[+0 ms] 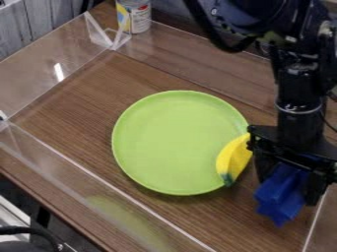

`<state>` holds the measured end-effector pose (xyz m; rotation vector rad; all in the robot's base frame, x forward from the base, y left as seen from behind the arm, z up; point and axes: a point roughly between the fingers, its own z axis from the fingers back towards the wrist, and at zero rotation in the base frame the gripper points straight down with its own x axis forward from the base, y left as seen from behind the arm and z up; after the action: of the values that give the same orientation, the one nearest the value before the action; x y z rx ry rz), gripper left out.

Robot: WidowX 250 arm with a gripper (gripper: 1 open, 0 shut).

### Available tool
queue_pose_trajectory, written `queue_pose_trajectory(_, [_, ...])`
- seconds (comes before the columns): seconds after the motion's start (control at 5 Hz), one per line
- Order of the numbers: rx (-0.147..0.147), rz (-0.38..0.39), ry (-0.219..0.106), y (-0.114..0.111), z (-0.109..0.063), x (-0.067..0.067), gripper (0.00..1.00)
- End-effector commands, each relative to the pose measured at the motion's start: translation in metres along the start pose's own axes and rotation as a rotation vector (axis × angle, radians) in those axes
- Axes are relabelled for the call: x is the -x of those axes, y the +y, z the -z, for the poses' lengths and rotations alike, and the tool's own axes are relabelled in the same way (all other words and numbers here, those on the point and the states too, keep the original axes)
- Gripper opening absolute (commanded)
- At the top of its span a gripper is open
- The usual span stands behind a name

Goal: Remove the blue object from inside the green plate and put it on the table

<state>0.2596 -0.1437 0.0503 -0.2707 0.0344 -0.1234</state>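
Beneath the end effector, clamped in it, the elongated dark-blue plastic block hangs over the brown wood-grain surface, outside the round lime-green plastic plate. Released tilted, it could topple onto the yellow banana-like piece alongside. Clear acrylic wall crowds the far side; little room.

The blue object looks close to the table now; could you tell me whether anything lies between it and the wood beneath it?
Nothing visible does. The blue object hangs in the hand to the right of the green plate, over bare table. The yellow piece sits on the plate's right rim, beside the drop spot rather than under it.
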Motion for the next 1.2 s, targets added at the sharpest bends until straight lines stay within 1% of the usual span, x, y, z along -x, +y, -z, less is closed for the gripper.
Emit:
queue_pose_trajectory(0.0, [0.019, 0.007, -0.059, -0.001, -0.020, -0.004, 0.00])
queue_pose_trajectory(0.2, [0.021, 0.005, -0.060, 0.002, -0.023, -0.002, 0.00])
queue_pose_trajectory(1.0, [0.019, -0.003, -0.052, 0.010, -0.025, 0.003, 0.00])
